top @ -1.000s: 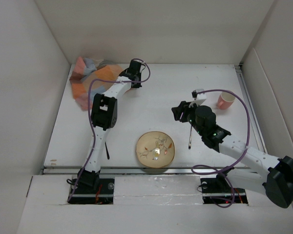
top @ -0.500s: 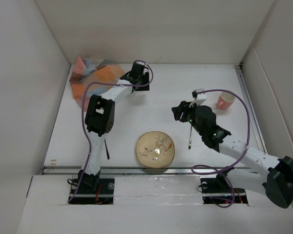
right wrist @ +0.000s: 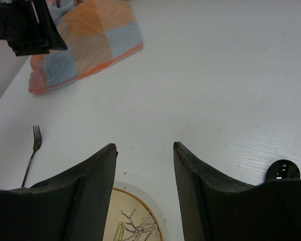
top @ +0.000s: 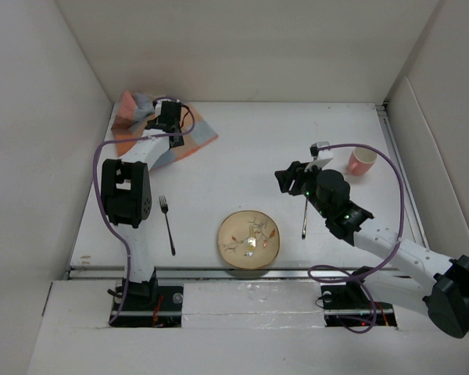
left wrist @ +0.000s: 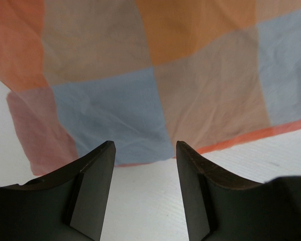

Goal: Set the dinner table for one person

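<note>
The dinner table (top: 250,148) is a white tabletop with white walls. An orange, blue and grey checked placemat (top: 189,137) lies spread at its far left. My left gripper (top: 170,125) hovers over the placemat (left wrist: 155,75); in the left wrist view the left gripper (left wrist: 144,145) is open and holds nothing, its tips above the cloth's near edge. A patterned plate (top: 250,239) sits near the front middle, with a fork (top: 167,225) to its left and a dark utensil (top: 305,217) to its right. My right gripper (top: 286,180) hangs open and empty beyond the plate (right wrist: 133,223).
A pink cup (top: 361,161) stands at the right, near the metal rail (top: 402,168). The right wrist view shows the fork (right wrist: 32,148), the placemat (right wrist: 85,40), the left arm's black gripper (right wrist: 25,25) and the dark utensil's round end (right wrist: 282,169).
My left gripper opened and let go of the placemat, then swung left over it. The cloth now lies flatter, reaching further right. The fork has come fully into view. The right arm stayed still.
</note>
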Tool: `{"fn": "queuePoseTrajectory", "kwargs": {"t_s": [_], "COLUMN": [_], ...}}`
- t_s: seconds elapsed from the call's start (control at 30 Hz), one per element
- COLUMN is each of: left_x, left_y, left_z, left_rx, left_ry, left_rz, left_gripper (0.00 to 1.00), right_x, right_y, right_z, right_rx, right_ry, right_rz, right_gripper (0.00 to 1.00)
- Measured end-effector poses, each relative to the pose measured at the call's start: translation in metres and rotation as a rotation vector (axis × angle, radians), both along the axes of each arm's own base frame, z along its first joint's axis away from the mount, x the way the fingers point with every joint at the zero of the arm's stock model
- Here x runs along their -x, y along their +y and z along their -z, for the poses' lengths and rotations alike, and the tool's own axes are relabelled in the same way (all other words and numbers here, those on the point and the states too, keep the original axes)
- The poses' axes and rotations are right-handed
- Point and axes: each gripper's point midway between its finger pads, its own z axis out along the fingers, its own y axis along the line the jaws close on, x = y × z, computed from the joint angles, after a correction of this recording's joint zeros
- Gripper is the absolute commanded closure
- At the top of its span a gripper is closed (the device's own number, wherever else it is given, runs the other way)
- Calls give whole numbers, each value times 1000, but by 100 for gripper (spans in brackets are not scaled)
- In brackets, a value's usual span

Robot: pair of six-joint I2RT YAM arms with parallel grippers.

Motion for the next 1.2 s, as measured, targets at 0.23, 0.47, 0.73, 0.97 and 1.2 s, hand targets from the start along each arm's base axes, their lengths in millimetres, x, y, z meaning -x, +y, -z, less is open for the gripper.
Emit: {"fn": "queuePoseTrajectory", "kwargs": {"t_s": [0.23, 0.47, 0.73, 0.97, 1.2], "left_x": [24, -12, -21, -3, 29], "left_y": [-9, -81, -198, -196, -80], "left_z": [66, 83, 77, 43, -40], "left_rx": [-26, 115, 384, 328, 238], "left_ry": [211, 216, 186, 114, -67], "left_rz": [52, 205, 426, 400, 178], "left_gripper": [93, 100, 100, 44, 50], "right_x": [2, 6, 5, 2, 3], "right_y": [3, 5, 6, 8, 9], "right_z": [0, -7, -3, 7, 4], "right_rx": [-3, -14, -7, 15, 10], "right_ry": [1, -13, -6, 19, 13], "right_rz": [-21, -31, -29, -32, -36], "right_gripper": [45, 45, 45, 45, 46]}}
